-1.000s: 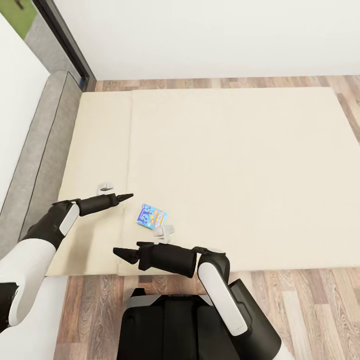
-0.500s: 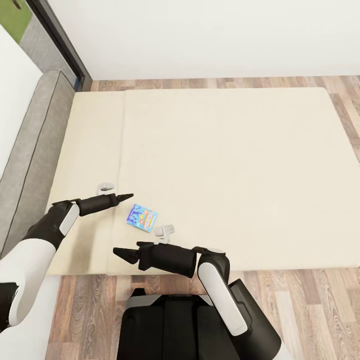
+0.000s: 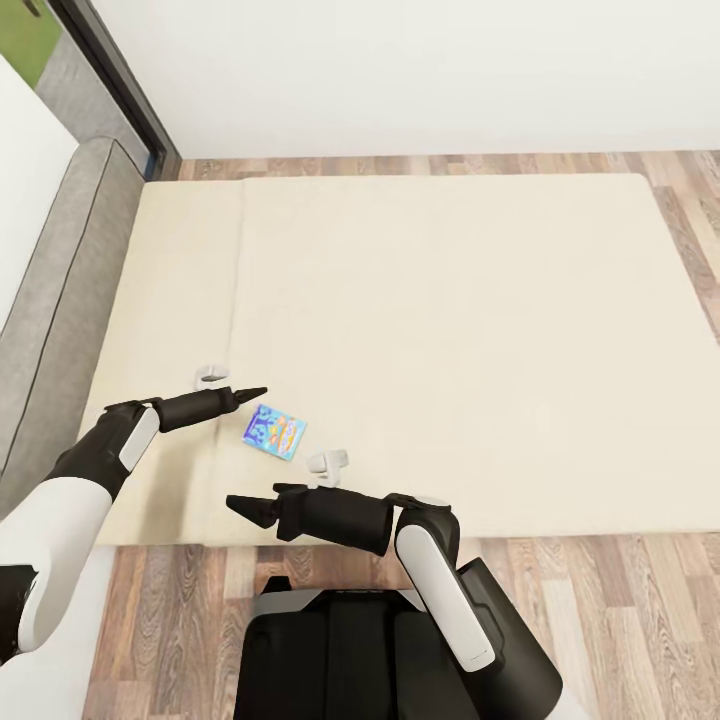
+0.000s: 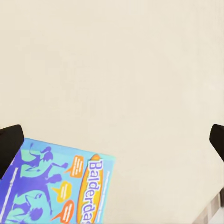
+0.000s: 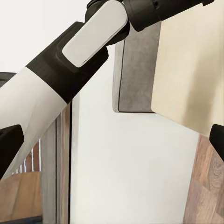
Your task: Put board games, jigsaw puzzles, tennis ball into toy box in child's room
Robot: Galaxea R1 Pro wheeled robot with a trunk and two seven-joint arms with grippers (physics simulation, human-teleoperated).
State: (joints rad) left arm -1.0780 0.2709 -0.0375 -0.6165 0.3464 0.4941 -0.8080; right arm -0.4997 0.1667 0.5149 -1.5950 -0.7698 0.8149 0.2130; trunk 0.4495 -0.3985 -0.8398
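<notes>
Game (image 3: 274, 432), a light, stiff, flat card box on the soft bed (image 3: 450, 330), suits an edge grip; both claws released.

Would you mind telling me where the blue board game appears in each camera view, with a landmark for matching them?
Head view: blue board game lies on the bed, just beyond the left gripper.
Left wrist view: blue board game at the lower left.
Right wrist view: not in it.
Shared landmark: the beige mattress.

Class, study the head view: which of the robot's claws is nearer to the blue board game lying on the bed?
Left. The left claw hovers just beside the blue board game, near its corner. The right claw sits farther off, toward the bed's near edge.
</notes>
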